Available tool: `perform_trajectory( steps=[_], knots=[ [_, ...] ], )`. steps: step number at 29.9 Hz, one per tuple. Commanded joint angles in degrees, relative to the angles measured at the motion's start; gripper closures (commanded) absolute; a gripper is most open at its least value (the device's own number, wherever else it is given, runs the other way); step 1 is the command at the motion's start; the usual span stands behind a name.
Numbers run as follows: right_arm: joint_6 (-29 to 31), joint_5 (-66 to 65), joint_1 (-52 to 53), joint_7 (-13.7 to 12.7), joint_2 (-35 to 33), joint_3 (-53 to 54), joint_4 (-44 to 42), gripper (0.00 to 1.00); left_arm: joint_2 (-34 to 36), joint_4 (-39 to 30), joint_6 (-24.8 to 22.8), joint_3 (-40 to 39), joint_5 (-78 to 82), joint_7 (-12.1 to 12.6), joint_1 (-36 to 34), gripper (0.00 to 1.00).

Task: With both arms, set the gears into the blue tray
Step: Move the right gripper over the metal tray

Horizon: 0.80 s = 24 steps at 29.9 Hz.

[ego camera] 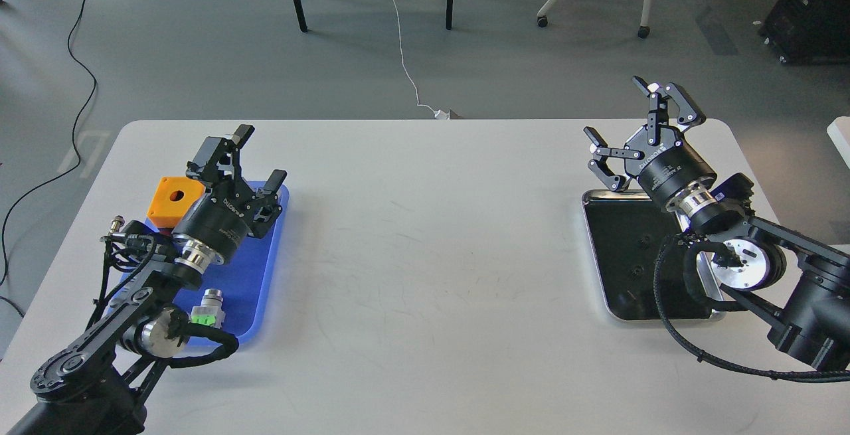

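Observation:
The blue tray point(262, 269) lies at the table's left, partly covered by my left arm. My left gripper point(260, 156) hovers over the tray's far end, open, with nothing between its fingers. Two tiny dark gears point(643, 243) point(637, 269) lie on the black bottom of a silver-rimmed tray point(593, 236) at the right, hard to make out against it. My right gripper point(621, 116) is raised above that tray's far left corner, wide open and empty. The right wrist and cables hide the tray's right side.
An orange box with a round hole point(176, 201) sits at the blue tray's far left corner. A green-and-silver switch point(211, 309) stands in the blue tray near its front. A small silver connector point(118, 224) left of my left wrist is part of the arm. Bare white tabletop point(431, 256) separates the trays.

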Motion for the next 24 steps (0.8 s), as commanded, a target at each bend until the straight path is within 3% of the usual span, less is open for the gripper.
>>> perform_trajectory(
  steps=[1,4,8,19,20,23,24],
  knots=[
    [1.07,-0.26,-0.15,-0.01,-0.85,-0.14,0.22,0.02,0.56,-0.08,-0.09,0.4,0.08,0.02,0.43,0.01],
    [1.34,-1.74,0.38,-0.01,-3.04,-0.23,0.92,0.02,0.82,-0.08,-0.26,0.31,-0.09,0.02,-0.27,0.01],
    [3.35,-15.86,4.23,-0.01,-7.26,-1.97,2.33,0.02,2.32,0.8,-0.27,0.4,-0.09,-0.42,-2.73,0.01],
    [5.82,-49.22,28.94,-0.01,-15.62,-24.75,5.06,0.02,3.73,0.45,-1.84,0.14,-2.91,-0.69,-3.44,0.01],
    [5.91,-57.13,33.64,-0.01,-16.23,-28.66,5.41,0.02,3.64,0.28,-1.84,-0.04,-3.34,-0.77,-3.35,0.01],
    [5.91,-57.21,33.69,-0.01,-16.23,-28.7,5.41,0.02,3.64,0.27,-1.84,-0.04,-3.35,-0.78,-3.35,0.01],
    [5.73,-78.18,42.91,-0.01,-16.23,-39.32,5.06,0.02,3.46,0.27,-1.84,-0.56,-3.52,-0.86,-3.26,0.01]
  ],
)
